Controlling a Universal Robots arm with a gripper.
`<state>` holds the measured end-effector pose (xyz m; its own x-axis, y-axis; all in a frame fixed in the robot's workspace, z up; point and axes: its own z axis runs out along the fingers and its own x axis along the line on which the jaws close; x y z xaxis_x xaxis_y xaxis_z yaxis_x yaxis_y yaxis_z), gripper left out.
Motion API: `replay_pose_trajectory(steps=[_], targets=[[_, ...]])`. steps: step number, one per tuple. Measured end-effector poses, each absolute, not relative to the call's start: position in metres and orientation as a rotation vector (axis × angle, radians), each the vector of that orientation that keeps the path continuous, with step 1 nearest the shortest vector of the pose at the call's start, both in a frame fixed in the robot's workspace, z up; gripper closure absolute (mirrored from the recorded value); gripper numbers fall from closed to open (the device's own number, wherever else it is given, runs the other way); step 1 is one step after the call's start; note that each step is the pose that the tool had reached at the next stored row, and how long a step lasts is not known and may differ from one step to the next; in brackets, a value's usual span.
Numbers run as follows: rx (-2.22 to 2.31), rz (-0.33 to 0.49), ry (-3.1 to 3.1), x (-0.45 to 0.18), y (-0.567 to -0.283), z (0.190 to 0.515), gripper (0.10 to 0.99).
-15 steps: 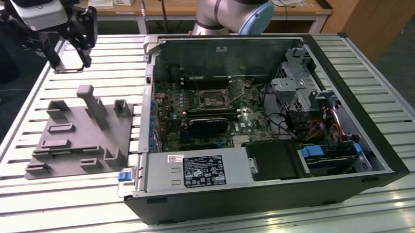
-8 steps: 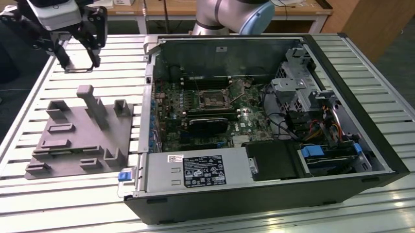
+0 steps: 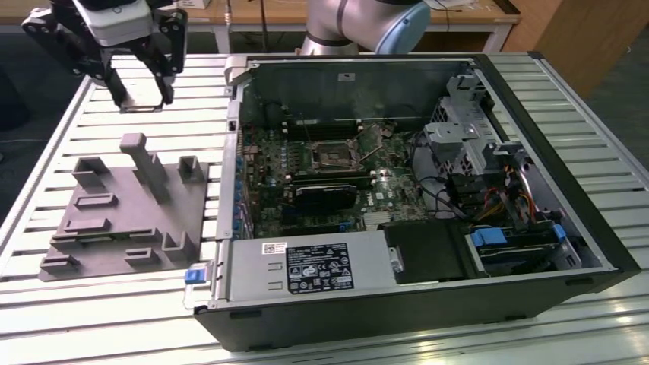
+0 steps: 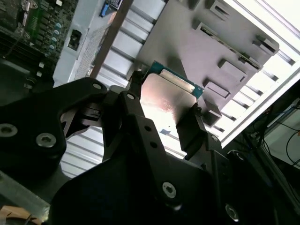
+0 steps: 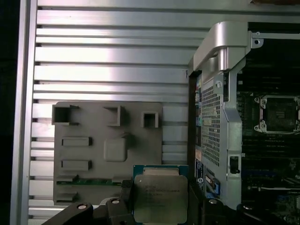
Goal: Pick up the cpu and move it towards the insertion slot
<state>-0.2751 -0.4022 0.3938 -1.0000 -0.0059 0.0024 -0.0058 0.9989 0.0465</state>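
The cpu (image 5: 160,199) shows a silvery metal top with a blue-green rim in both wrist views, and the gripper (image 4: 161,124) around it is matte black with silver screw heads. The fixture (image 3: 127,217), at the left of the exterior view, is plain mid-grey, and it lies on a table (image 3: 61,137) of pale silver slats that make a pattern of bright and dark stripes. The computer case (image 3: 568,190) is black outside and bare grey metal inside, its motherboard (image 3: 304,198) dark green, with the insertion slot (image 3: 335,158) dark inside a silver frame near the middle of that frame.
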Motion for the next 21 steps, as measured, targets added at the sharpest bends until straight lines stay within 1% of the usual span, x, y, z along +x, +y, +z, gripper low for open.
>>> replay_pose_trajectory(steps=[21], targets=[[0.009, -0.073, -3.138, -0.24, -0.399, 0.394, 0.541]])
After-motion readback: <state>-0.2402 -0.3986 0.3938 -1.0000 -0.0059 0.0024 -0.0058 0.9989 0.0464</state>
